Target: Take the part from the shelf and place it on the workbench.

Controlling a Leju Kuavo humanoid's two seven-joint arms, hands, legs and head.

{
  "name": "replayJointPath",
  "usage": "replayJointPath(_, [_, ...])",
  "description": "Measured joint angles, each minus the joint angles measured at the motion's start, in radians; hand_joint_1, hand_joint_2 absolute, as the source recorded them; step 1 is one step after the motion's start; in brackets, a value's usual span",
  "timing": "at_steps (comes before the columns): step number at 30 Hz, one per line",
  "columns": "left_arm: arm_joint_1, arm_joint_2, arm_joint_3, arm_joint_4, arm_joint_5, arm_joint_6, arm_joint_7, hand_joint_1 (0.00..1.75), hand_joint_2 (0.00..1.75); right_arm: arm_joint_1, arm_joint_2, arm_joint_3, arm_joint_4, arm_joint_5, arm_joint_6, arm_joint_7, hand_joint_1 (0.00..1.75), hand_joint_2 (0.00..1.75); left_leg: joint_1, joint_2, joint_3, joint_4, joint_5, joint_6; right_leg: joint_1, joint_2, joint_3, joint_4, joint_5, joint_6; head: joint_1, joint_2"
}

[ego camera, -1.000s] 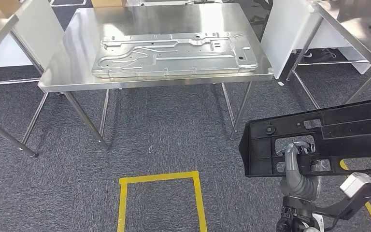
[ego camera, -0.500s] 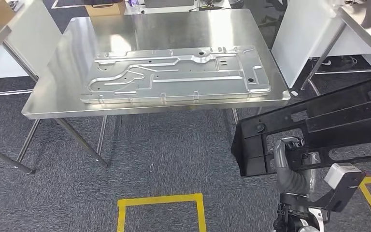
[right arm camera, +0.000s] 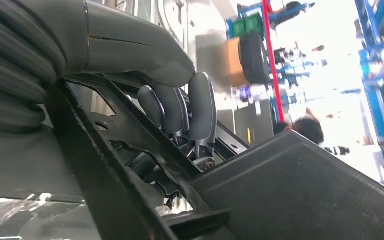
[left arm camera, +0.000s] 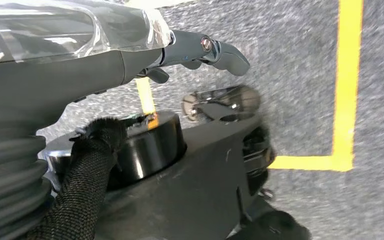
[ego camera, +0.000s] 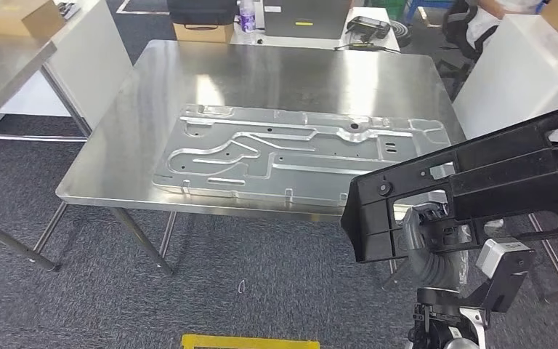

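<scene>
Right hand (ego camera: 427,234) grips the black plastic part (ego camera: 472,185), fingers (right arm camera: 200,112) hooked through an opening in its frame. Part is held in the air, tilted, its near end overlapping the front right corner of the steel counter (ego camera: 152,94) in the head view. A stamped metal panel (ego camera: 298,156) lies flat on the counter. Left hand (left arm camera: 200,50) hangs over grey carpet (ego camera: 225,269) with yellow tape (left arm camera: 347,75); holds nothing, fingers slightly curled, open.

I'm walking it closer, so the desk (ego camera: 152,109) is getting bigger in head view, and the black part (ego camera: 479,182) in my right hand (ego camera: 425,233) is now overlapping its near edge.
</scene>
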Motion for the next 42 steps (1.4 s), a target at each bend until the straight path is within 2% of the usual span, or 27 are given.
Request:
replayJointPath(1, [0.000,0.000,0.000,0.000,0.000,0.000,0.000,0.00,1.75,0.000,-0.001,0.002,0.000,0.001,0.000,0.001,1.75,1.75,0.000,-0.015,0.020,0.000,-0.017,0.000,0.001,0.001,-0.026,-0.021,-0.034,-0.001,0.000,0.000])
replayJointPath(2, [0.000,0.000,0.000,0.000,0.000,0.000,0.000,0.00,1.75,0.000,-0.002,0.004,0.000,0.002,0.000,0.002,1.75,1.75,0.000,-0.030,0.042,0.000,-0.034,0.000,0.003,0.006,-0.042,-0.060,-0.031,-0.004,0.000,0.000])
replayJointPath(3, [0.002,0.000,0.000,0.000,0.000,0.000,0.000,0.00,1.75,0.000,-0.002,0.006,0.000,0.002,0.000,0.002,1.75,1.75,0.001,-0.043,0.060,-0.001,-0.052,-0.001,0.006,0.018,-0.051,-0.116,0.022,-0.009,0.001,0.000])
replayJointPath(5, [0.004,-0.002,0.000,0.000,-0.002,0.000,0.001,0.00,1.75,0.001,-0.005,0.009,0.003,0.004,0.000,0.003,1.75,1.75,0.002,-0.068,0.099,-0.003,-0.089,-0.006,0.012,0.053,-0.056,-0.225,0.185,-0.020,0.001,0.000])
replayJointPath(6, [0.005,-0.003,0.000,0.000,-0.003,0.000,0.001,0.00,1.75,0.002,-0.008,0.010,0.005,0.004,0.000,0.004,1.75,1.75,0.002,-0.080,0.120,-0.008,-0.105,-0.011,0.016,0.067,-0.047,-0.257,0.242,-0.025,0.002,0.000])
replayJointPath(7, [0.005,-0.005,0.000,0.000,-0.004,0.000,0.002,0.00,1.75,0.003,-0.010,0.011,0.006,0.005,0.000,0.005,1.75,1.75,0.000,-0.088,0.140,-0.003,-0.107,-0.015,0.019,0.072,-0.033,-0.274,0.264,-0.029,0.003,0.000])
replayJointPath(9, [0.002,-0.005,0.000,0.001,-0.007,0.000,0.002,0.00,1.75,-0.001,-0.012,0.013,0.007,0.005,0.001,0.005,1.75,1.75,-0.009,-0.082,0.149,0.040,-0.086,-0.025,0.015,0.057,0.019,-0.291,0.258,-0.036,0.007,0.000])
replayJointPath(11, [-0.001,-0.003,-0.001,0.001,-0.009,0.002,0.003,0.00,1.75,-0.005,-0.011,0.015,0.007,0.002,0.002,0.004,1.75,1.75,-0.011,-0.033,0.099,0.144,-0.061,-0.039,0.005,0.033,0.068,-0.306,0.246,-0.042,0.004,0.000])
replayJointPath(12, [-0.001,-0.003,-0.001,0.001,-0.009,0.002,0.004,0.00,1.75,-0.005,-0.011,0.016,0.007,-0.001,0.002,0.003,1.75,1.75,-0.005,-0.005,0.058,0.197,-0.070,-0.047,0.001,0.023,0.087,-0.310,0.232,-0.044,0.002,0.000])
replayJointPath(15, [0.001,-0.002,-0.001,0.001,-0.012,0.003,0.004,0.00,1.75,-0.002,-0.011,0.017,0.008,-0.016,0.006,0.000,1.75,1.75,0.020,0.028,-0.077,0.271,-0.185,-0.075,-0.011,-0.002,0.132,-0.314,0.189,-0.036,-0.003,0.000])
replayJointPath(16, [0.002,-0.001,-0.001,0.001,-0.012,0.003,0.005,0.00,1.75,-0.001,-0.011,0.017,0.008,-0.021,0.007,-0.002,1.75,1.75,0.028,0.031,-0.105,0.255,-0.212,-0.084,-0.017,-0.010,0.149,-0.314,0.172,-0.031,-0.003,0.000])
replayJointPath(17, [0.003,0.000,-0.001,0.001,-0.012,0.003,0.005,0.00,1.75,-0.001,-0.011,0.017,0.008,-0.025,0.009,-0.004,1.75,1.75,0.036,0.036,-0.122,0.219,-0.208,-0.094,-0.023,-0.018,0.168,-0.314,0.156,-0.026,-0.004,0.000])
replayJointPath(18, [0.004,0.000,-0.001,0.002,-0.012,0.004,0.005,0.00,1.75,-0.001,-0.011,0.017,0.008,-0.029,0.010,-0.006,1.75,1.75,0.043,0.047,-0.130,0.169,-0.163,-0.104,-0.028,-0.025,0.186,-0.315,0.139,-0.019,-0.004,0.000])
replayJointPath(19, [0.007,0.001,-0.001,0.002,-0.013,0.004,0.005,0.00,1.75,-0.001,-0.011,0.017,0.009,-0.035,0.012,-0.008,1.75,1.75,0.047,0.067,-0.133,0.121,-0.087,-0.110,-0.032,-0.030,0.206,-0.313,0.121,-0.010,-0.004,0.000])
replayJointPath(21, [0.009,0.001,-0.002,0.002,-0.014,0.005,0.006,0.00,1.75,0.000,-0.012,0.016,0.010,-0.048,0.015,-0.011,1.75,1.75,0.046,0.093,-0.127,0.067,0.023,-0.102,-0.031,-0.040,0.236,-0.321,0.094,0.009,-0.004,0.000])
replayJointPath(22, [0.008,0.001,-0.002,0.002,-0.014,0.005,0.007,0.00,1.75,0.000,-0.013,0.014,0.011,-0.053,0.017,-0.012,1.75,1.75,0.043,0.094,-0.121,0.062,0.038,-0.091,-0.031,-0.042,0.249,-0.325,0.090,0.018,-0.003,0.000])
replayJointPath(23, [0.005,0.001,-0.002,0.002,-0.014,0.006,0.007,0.00,1.75,-0.001,-0.014,0.012,0.011,-0.057,0.018,-0.013,1.75,1.75,0.042,0.084,-0.112,0.059,0.026,-0.078,-0.031,-0.044,0.253,-0.322,0.095,0.027,-0.002,0.000])
replayJointPath(25, [-0.001,0.001,-0.002,0.002,-0.015,0.007,0.006,0.00,1.75,-0.004,-0.015,0.008,0.012,-0.063,0.019,-0.015,1.75,1.75,0.044,0.065,-0.085,0.043,0.014,-0.060,-0.035,-0.037,0.228,-0.257,0.131,0.040,0.003,0.000])
replayJointPath(27, [-0.001,0.001,-0.002,0.002,-0.015,0.008,0.004,0.00,1.75,-0.002,-0.017,0.003,0.012,-0.066,0.019,-0.019,1.75,1.75,0.045,0.049,-0.043,0.015,0.005,-0.046,-0.034,-0.018,0.140,-0.128,0.153,0.039,0.009,0.000])
replayJointPath(29, [0.001,0.001,-0.002,0.002,-0.012,0.009,-0.002,0.00,1.75,0.003,-0.020,-0.001,0.013,-0.068,0.018,-0.023,1.75,1.75,0.041,0.031,0.006,-0.018,-0.004,-0.038,-0.025,-0.003,0.038,-0.033,0.099,0.030,0.012,0.000])
replayJointPath(31, [0.003,0.001,-0.002,0.002,-0.009,0.009,-0.009,0.00,1.75,0.009,-0.020,-0.004,0.013,-0.070,0.016,-0.027,1.75,1.75,0.035,0.012,0.057,-0.049,-0.018,-0.035,-0.013,0.000,-0.031,-0.034,0.014,0.018,0.014,0.000])
replayJointPath(32, [0.004,0.001,-0.002,0.002,-0.009,0.008,-0.014,0.00,1.75,0.011,-0.020,-0.007,0.013,-0.073,0.014,-0.030,1.75,1.75,0.031,0.003,0.084,-0.061,-0.028,-0.034,-0.006,0.002,-0.050,-0.070,0.004,0.008,0.014,0.000])
replayJointPath(33, [0.005,0.001,-0.002,0.002,-0.009,0.007,-0.018,0.00,1.75,0.014,-0.020,-0.010,0.013,-0.078,0.012,-0.035,1.75,1.75,0.027,-0.003,0.109,-0.071,-0.040,-0.034,0.002,0.005,-0.061,-0.124,0.038,-0.004,0.014,0.000])
replayJointPath(36, [0.012,0.000,-0.002,0.002,-0.011,0.002,-0.033,0.00,1.75,0.027,-0.021,-0.023,0.014,-0.097,0.005,-0.055,1.75,1.75,0.017,-0.020,0.153,-0.079,-0.090,-0.037,0.026,0.025,-0.072,-0.310,0.316,-0.039,0.015,0.000])
replayJointPath(37, [0.012,0.000,-0.002,0.002,-0.013,0.000,-0.038,0.00,1.75,0.032,-0.021,-0.030,0.014,-0.104,0.002,-0.061,1.75,1.75,0.014,-0.023,0.163,-0.077,-0.102,-0.039,0.028,0.030,-0.072,-0.337,0.368,-0.043,0.015,0.000])
replayJointPath(40, [0.007,0.003,-0.004,0.002,-0.027,-0.004,-0.051,0.00,1.75,0.034,-0.022,-0.057,0.013,-0.142,-0.005,-0.075,1.75,1.75,0.010,-0.017,0.168,-0.034,-0.101,-0.047,0.021,0.030,-0.054,-0.340,0.355,-0.044,0.015,0.000])
replayJointPath(42, [0.005,0.004,-0.008,0.002,-0.039,-0.008,-0.055,0.00,1.75,0.035,-0.022,-0.077,0.012,-0.176,-0.007,-0.085,1.75,1.75,0.013,0.006,0.109,0.077,-0.108,-0.061,0.018,0.027,-0.038,-0.340,0.340,-0.049,0.013,0.000])
